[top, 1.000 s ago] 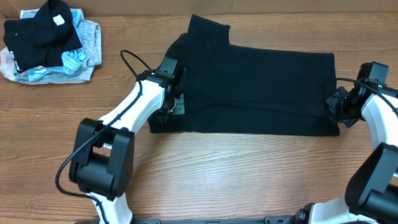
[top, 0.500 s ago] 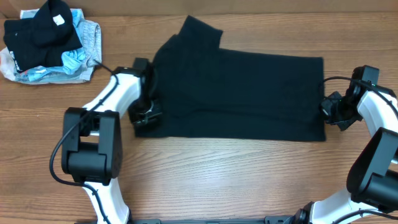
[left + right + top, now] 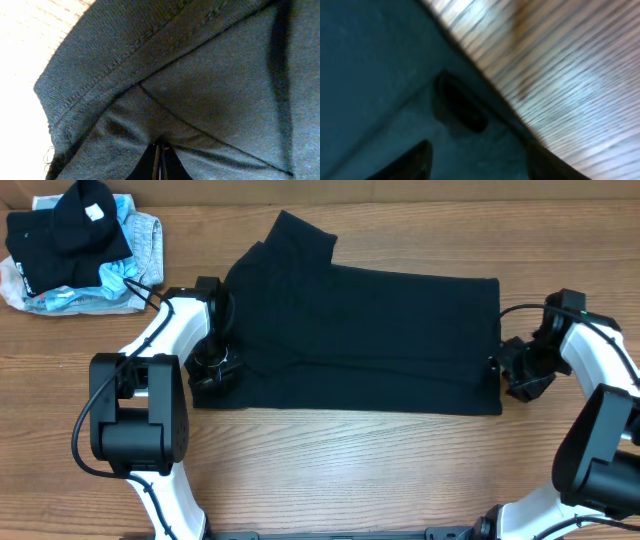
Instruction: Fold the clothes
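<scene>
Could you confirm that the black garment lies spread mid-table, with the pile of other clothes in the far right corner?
Not quite: the overhead view shows the pile of other clothes in the far left corner, not the right. The black garment does lie spread mid-table.

The clothes (image 3: 370,330) lay spread on the table (image 3: 350,470) — left gripper (image 3: 214,366) at their left edge, right gripper (image 3: 500,370) at their right; a garment heap (image 3: 80,245) sat far left.

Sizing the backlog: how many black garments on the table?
2: spread black garment mid-table; crumpled black garment atop the far-left pile. More may hide underneath.
</scene>
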Controlling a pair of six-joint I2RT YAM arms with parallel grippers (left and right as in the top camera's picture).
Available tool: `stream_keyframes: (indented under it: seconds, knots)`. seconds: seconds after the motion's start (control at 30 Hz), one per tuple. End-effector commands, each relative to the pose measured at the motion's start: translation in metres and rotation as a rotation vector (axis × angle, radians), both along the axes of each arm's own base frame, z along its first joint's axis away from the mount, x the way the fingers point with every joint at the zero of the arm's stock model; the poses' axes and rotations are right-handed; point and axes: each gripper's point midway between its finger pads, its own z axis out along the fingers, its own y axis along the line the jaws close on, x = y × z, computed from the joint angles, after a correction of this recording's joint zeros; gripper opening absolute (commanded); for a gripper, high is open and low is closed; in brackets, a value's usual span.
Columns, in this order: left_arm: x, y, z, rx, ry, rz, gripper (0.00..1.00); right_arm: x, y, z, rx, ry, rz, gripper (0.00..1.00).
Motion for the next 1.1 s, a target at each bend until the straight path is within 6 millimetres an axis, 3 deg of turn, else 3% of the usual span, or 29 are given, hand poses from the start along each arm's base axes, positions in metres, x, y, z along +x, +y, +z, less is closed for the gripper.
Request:
stream_keyframes:
  seconds: [0.0,0.2,0.4,0.57,0.9,1.07]
  knots:
    - [-0.011,0.014,-0.019,0.067,0.059,0.018,0.04,0.002,0.01,0.001,0.021,-0.013,0.048,0.68]
    - [-0.012,0.014,-0.019,0.066,0.062,0.018,0.04,0.005,0.019,0.001,0.019,-0.017,0.077,0.68]
    - [-0.013,0.014,-0.018,0.066,0.068,0.017,0.04,0.007,0.015,0.0,-0.005,-0.023,0.079,0.68]
    - [-0.013,0.014,-0.019,0.066,0.067,0.017,0.04,0.007,0.015,0.0,-0.004,-0.022,0.078,0.62]
    - [-0.01,0.014,-0.019,0.06,0.058,-0.008,0.04,0.001,0.014,-0.018,-0.022,-0.028,0.076,0.58]
    - [-0.01,0.014,-0.019,0.06,0.057,-0.008,0.04,0.004,0.013,-0.018,-0.026,-0.042,0.075,0.43]
